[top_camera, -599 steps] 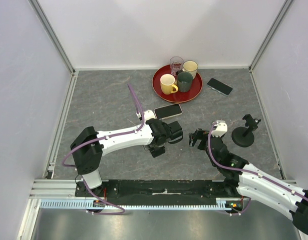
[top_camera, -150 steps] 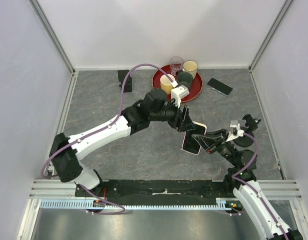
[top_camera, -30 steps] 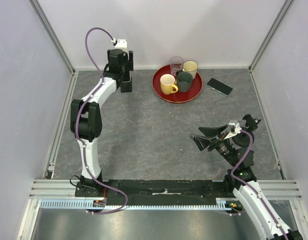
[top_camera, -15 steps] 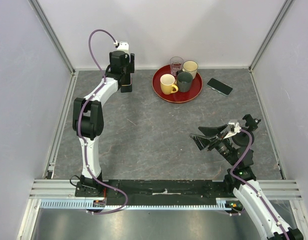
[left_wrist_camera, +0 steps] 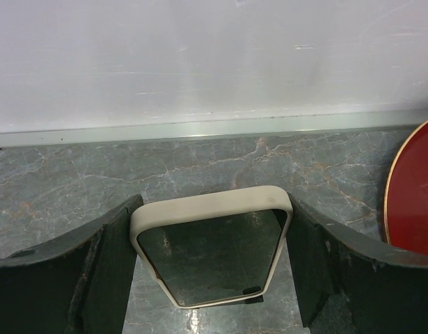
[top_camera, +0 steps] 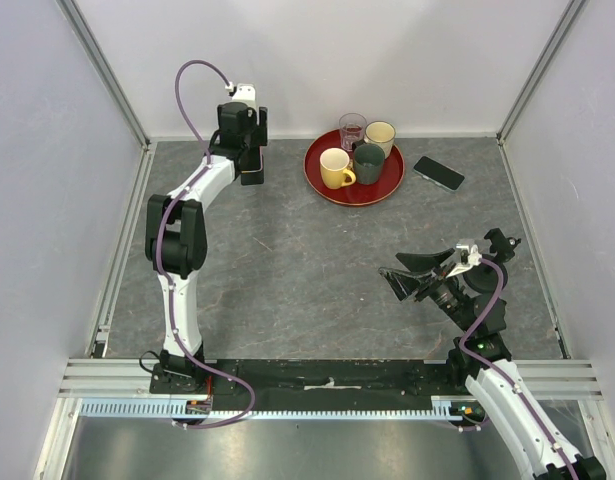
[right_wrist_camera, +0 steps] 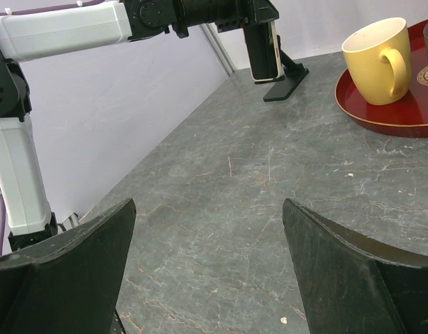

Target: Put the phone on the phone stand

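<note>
Holding the phone (left_wrist_camera: 212, 250) upright by its two long edges, the left fingers (left_wrist_camera: 109, 278) stand wide and appear pressed against its pale case, at the far left corner of the surface (top_camera: 287, 270). Seen from the right wrist, its lower end sits at the black stand (right_wrist_camera: 287, 78); whether it already rests there I cannot tell. Judging by this, the carry is done, while seating and letting go remain. Well apart, near the right edge, the right fingers (right_wrist_camera: 67, 264) gape wide and empty. Behind the stand the back wall (left_wrist_camera: 214, 62) is close, and the red tray (top_camera: 362, 192) lies near on its right. Open room for backing away lies toward the near side.
</note>
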You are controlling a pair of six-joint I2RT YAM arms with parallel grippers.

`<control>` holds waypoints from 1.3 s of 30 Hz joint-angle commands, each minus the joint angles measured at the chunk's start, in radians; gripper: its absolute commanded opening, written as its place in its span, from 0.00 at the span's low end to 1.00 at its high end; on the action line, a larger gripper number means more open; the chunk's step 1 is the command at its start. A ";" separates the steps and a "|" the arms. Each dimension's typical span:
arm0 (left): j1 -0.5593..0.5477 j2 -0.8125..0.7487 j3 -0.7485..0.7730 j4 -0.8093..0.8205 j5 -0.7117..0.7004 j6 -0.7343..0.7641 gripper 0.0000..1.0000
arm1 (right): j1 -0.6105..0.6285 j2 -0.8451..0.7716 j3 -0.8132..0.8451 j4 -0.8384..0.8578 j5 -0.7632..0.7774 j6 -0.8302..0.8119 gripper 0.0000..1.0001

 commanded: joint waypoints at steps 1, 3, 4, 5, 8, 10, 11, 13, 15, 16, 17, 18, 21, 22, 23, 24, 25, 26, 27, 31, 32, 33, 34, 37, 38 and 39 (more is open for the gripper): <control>0.024 0.009 0.028 0.058 0.007 -0.017 0.02 | 0.002 0.013 -0.145 0.062 0.001 0.000 0.93; 0.036 0.014 0.031 0.060 0.023 -0.017 0.02 | 0.002 0.017 -0.145 0.066 0.002 -0.003 0.93; 0.039 0.014 0.031 0.061 0.038 -0.046 0.02 | 0.001 0.020 -0.147 0.068 0.001 -0.003 0.93; 0.044 0.015 0.031 0.061 0.049 -0.051 0.02 | 0.002 0.023 -0.145 0.069 0.001 -0.002 0.93; 0.058 0.012 0.027 0.072 0.099 -0.056 0.02 | 0.002 0.029 -0.147 0.074 0.001 -0.003 0.93; 0.061 0.015 0.028 0.070 0.098 -0.053 0.02 | 0.002 0.034 -0.147 0.079 0.001 -0.003 0.93; 0.062 0.017 0.028 0.067 0.099 -0.056 0.02 | 0.002 0.036 -0.147 0.080 0.001 -0.002 0.93; 0.068 0.018 0.024 0.060 0.102 -0.075 0.02 | 0.002 0.042 -0.148 0.086 0.001 -0.003 0.93; 0.073 0.024 0.016 0.052 0.105 -0.094 0.02 | 0.001 0.045 -0.148 0.091 0.001 -0.003 0.93; 0.075 0.024 0.016 0.049 0.107 -0.111 0.02 | 0.002 0.048 -0.150 0.091 0.001 -0.002 0.93; 0.075 0.030 0.016 0.046 0.112 -0.115 0.02 | 0.004 0.049 -0.148 0.094 -0.001 -0.002 0.93; 0.075 0.032 0.017 0.041 0.121 -0.122 0.02 | 0.002 0.049 -0.148 0.094 -0.001 -0.003 0.93; 0.073 0.041 0.031 0.023 0.122 -0.157 0.02 | 0.002 0.049 -0.148 0.094 -0.001 -0.002 0.93; 0.075 0.043 0.039 0.009 0.124 -0.172 0.02 | 0.002 0.048 -0.148 0.094 -0.001 -0.002 0.93; 0.075 0.044 0.043 0.003 0.125 -0.178 0.02 | 0.002 0.049 -0.148 0.094 -0.001 -0.003 0.93; 0.075 0.052 0.048 -0.005 0.125 -0.181 0.02 | 0.002 0.048 -0.148 0.095 -0.001 -0.002 0.93; 0.075 0.053 0.054 -0.014 0.132 -0.184 0.02 | 0.002 0.048 -0.150 0.095 -0.001 -0.002 0.93; 0.075 0.055 0.057 -0.014 0.136 -0.183 0.02 | 0.004 0.048 -0.148 0.095 -0.002 -0.002 0.93; 0.073 0.055 0.057 -0.014 0.142 -0.181 0.02 | 0.002 0.048 -0.148 0.095 -0.002 -0.002 0.93; 0.075 0.058 0.071 -0.031 0.121 -0.163 0.02 | 0.002 0.046 -0.150 0.095 -0.002 -0.002 0.93; 0.073 0.058 0.074 -0.046 0.103 -0.165 0.02 | 0.002 0.046 -0.151 0.095 -0.002 0.000 0.93; 0.073 0.060 0.076 -0.049 0.090 -0.165 0.02 | 0.002 0.046 -0.150 0.095 -0.002 0.000 0.93; 0.073 0.060 0.076 -0.049 0.086 -0.155 0.03 | 0.002 0.045 -0.150 0.095 -0.002 -0.002 0.93; 0.073 0.066 0.080 -0.052 0.087 -0.152 0.10 | 0.002 0.048 -0.150 0.097 -0.002 0.000 0.93; 0.073 0.072 0.083 -0.052 0.087 -0.152 0.16 | 0.001 0.048 -0.150 0.098 -0.002 -0.002 0.93; 0.073 0.075 0.085 -0.052 0.087 -0.154 0.20 | 0.002 0.048 -0.150 0.097 -0.002 -0.002 0.93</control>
